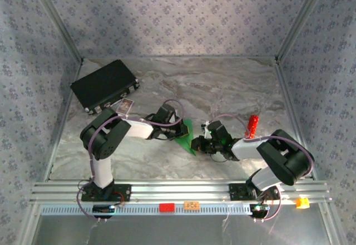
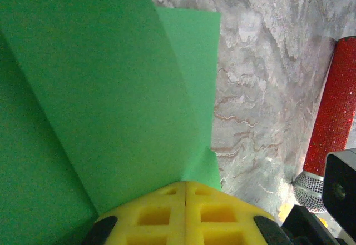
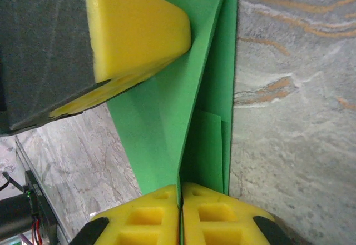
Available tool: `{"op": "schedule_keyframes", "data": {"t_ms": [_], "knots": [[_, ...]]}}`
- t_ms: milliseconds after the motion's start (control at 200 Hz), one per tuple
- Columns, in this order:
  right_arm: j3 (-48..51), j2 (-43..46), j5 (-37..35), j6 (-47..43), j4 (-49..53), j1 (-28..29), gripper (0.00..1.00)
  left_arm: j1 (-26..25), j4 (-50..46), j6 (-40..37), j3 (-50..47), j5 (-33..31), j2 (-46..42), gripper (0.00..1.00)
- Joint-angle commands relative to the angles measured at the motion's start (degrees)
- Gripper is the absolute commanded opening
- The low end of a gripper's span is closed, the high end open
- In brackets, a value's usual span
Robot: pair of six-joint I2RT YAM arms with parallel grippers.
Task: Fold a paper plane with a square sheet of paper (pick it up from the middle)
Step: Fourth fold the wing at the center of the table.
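A flat black rectangular case (image 1: pixel 104 85) lies in the upper left of the top view, on the grey marbled tabletop (image 1: pixel 233 84), with a small printed card (image 1: pixel 126 105) just beside its lower right corner. Right of centre stands a red glittery cylinder (image 1: pixel 253 125), well apart from the case. In the left wrist view the same cylinder (image 2: pixel 334 117) runs down the right edge and ends in a silver mesh cap, with a black arm part at the lower right corner in front of it. Along the bottom of the top view runs an aluminium rail carrying a small red block (image 1: pixel 166 206) and an orange block (image 1: pixel 192 205).

The thin bright-green sheet of paper (image 1: pixel 188 135) is near the middle of the top view, between the two tools. It is folded: in the right wrist view the sheet of paper (image 3: pixel 161 117) shows a sharp crease running up from the bottom centre and layered flaps, and in the left wrist view (image 2: pixel 94 89) one panel overlaps a paler one behind.

The left tool (image 2: pixel 184 192) is closed with its yellow pads pressed together, the sheet of paper under their tips. The right tool (image 3: pixel 180 198) is slightly open around the paper's crease, and the left tool's yellow finger (image 3: pixel 136 28) lies against the paper in the upper left.
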State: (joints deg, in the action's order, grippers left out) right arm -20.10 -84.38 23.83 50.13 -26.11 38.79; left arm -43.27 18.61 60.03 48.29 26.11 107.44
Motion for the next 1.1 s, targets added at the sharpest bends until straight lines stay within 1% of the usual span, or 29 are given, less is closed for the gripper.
{"op": "schedule_keyframes", "data": {"t_ms": [0, 270, 395, 525, 765, 924, 1044, 1094], "knots": [[-0.6, 1.6, 0.6, -1.0, 6.5, 0.8, 0.13, -0.3, -3.4, -1.3, 0.6, -0.9, 1.3, 0.02], [0.4, 4.4, 1.6, -1.7, 8.9, 1.0, 0.15, -0.2, -2.8, -1.1, 0.4, -0.8, 1.4, 0.02], [0.9, 4.9, 2.1, -1.7, 9.5, 1.0, 0.1, -0.3, -2.7, -1.1, 0.5, -0.9, 1.5, 0.02], [2.1, 5.2, 3.1, -1.5, 9.4, 1.3, 0.08, -0.3, -2.7, -1.0, 0.4, -1.0, 1.6, 0.02], [3.6, 5.4, 3.3, -1.5, 10.1, 1.2, 0.11, -0.3, -2.0, -0.5, 0.0, -1.1, 1.9, 0.02], [3.4, 7.3, 3.7, -1.4, 11.5, 1.4, 0.13, -0.2, -1.9, -0.4, -0.1, -1.0, 1.9, 0.02], [3.4, 8.6, 4.0, -1.9, 13.1, 1.4, 0.12, -0.3, -1.8, -0.4, -0.1, -1.0, 2.0, 0.02], [3.6, 8.7, 4.0, -2.2, 13.5, 1.5, 0.1, -0.3, -1.8, -0.3, -0.1, -0.9, 2.0, 0.02]]}}
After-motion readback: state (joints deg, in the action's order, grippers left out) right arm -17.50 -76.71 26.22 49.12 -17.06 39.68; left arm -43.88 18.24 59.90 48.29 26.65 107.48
